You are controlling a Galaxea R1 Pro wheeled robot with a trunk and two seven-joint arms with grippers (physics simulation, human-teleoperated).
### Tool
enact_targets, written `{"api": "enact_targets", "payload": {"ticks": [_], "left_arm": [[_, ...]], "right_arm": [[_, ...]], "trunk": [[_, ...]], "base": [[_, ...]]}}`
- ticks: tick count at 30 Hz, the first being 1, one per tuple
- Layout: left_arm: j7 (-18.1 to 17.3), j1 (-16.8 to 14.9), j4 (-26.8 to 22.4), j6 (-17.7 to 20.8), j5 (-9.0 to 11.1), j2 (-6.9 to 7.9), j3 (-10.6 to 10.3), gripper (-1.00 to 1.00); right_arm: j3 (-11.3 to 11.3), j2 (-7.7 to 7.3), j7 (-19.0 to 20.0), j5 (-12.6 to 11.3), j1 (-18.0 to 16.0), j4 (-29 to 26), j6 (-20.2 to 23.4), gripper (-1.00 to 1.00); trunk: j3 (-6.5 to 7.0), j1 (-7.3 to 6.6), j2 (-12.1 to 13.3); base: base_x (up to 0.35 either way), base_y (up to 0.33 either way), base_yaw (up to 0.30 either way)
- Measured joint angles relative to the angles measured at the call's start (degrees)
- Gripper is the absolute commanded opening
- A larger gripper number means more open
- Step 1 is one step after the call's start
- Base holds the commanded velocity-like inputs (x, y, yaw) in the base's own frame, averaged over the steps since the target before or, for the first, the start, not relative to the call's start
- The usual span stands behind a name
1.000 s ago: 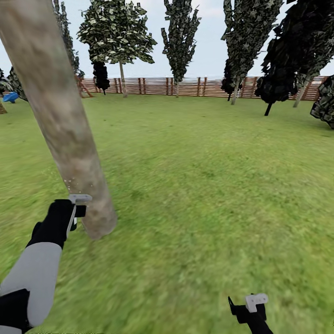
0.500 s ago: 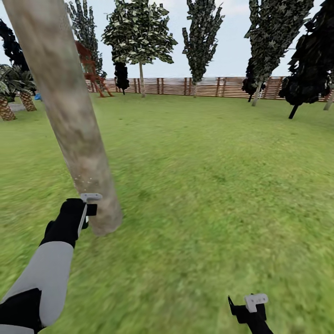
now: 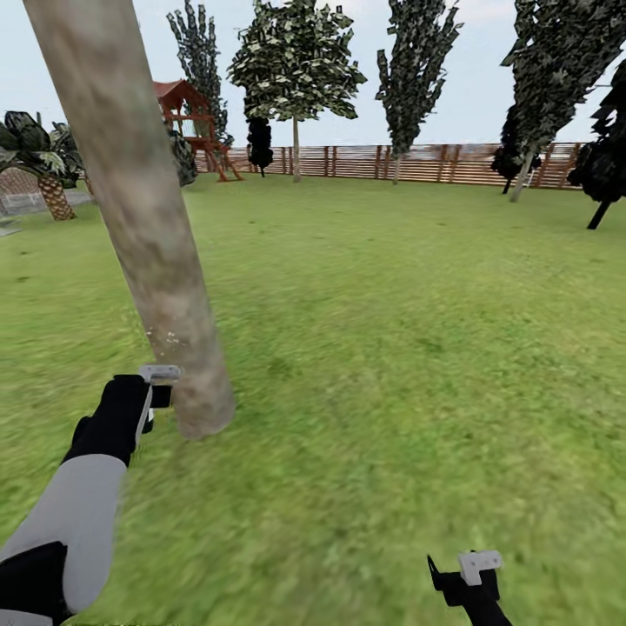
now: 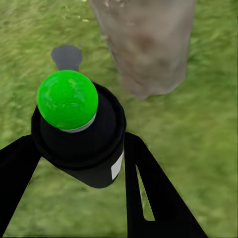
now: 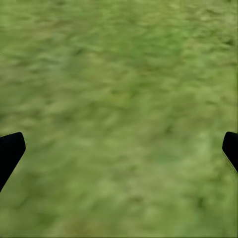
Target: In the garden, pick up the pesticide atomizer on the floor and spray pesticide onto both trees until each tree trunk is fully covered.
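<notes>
At seven o'clock, left gripper (image 3: 155, 389) clamped round pesticide atomizer (image 4: 82, 136), green top here, just beside tree trunk (image 3: 139, 217). Looks light, rigid, slick; body grip suits. Right gripper (image 5: 119, 148) spread wide, empty over grass (image 3: 417, 348).

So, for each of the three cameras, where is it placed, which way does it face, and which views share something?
Head view: from the robot's head, facing forward and down over the green lawn; shows the left gripper beside the thick pale grey-brown tree trunk, and the right gripper.
Left wrist view: looks along the fingers at the dark atomizer bottle with a green top, trunk base behind.
Right wrist view: looks down at grass between spread black fingertips.
Shared: head and left wrist views both show the trunk.
</notes>
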Motion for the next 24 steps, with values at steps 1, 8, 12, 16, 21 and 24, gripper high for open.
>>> {"api": "enact_targets", "payload": {"ticks": [1,8,12,16,21,24], "left_arm": [[0.0,0.0,0.0,0.0,-0.1,0.6,0.3,-1.0],[0.0,0.0,1.5,-0.2,1.5,-2.47,0.3,-1.0],[0.0,0.0,1.7,-0.3,0.6,-3.85,0.4,-1.0],[-0.1,0.0,1.7,-0.4,-0.2,-2.5,0.7,-1.0],[-0.1,0.4,1.8,-0.3,0.6,1.64,0.8,-1.0],[0.0,1.9,1.7,-0.5,1.1,-1.77,0.4,-1.0]], "right_arm": [[0.0,0.0,0.0,0.0,0.0,0.0,0.0,1.0],[0.0,0.0,0.0,0.0,0.0,0.0,0.0,1.0],[0.0,0.0,0.0,0.1,0.0,0.0,0.0,1.0],[0.0,0.0,0.0,0.0,0.0,0.0,0.0,1.0],[0.0,0.0,0.0,0.1,0.0,0.0,0.0,1.0],[0.0,-0.01,0.0,0.0,0.0,0.0,-0.1,1.0]], "trunk": [[0.0,0.0,0.0],[0.0,0.0,0.0],[0.0,-0.01,0.0],[0.0,-0.01,0.0],[0.0,0.0,0.0],[0.0,0.0,0.0]], "base": [[0.169,-0.245,0.278],[0.183,-0.235,0.278],[0.186,-0.233,0.277],[0.187,-0.232,0.278],[0.159,-0.24,0.236],[0.134,-0.25,0.028]]}}
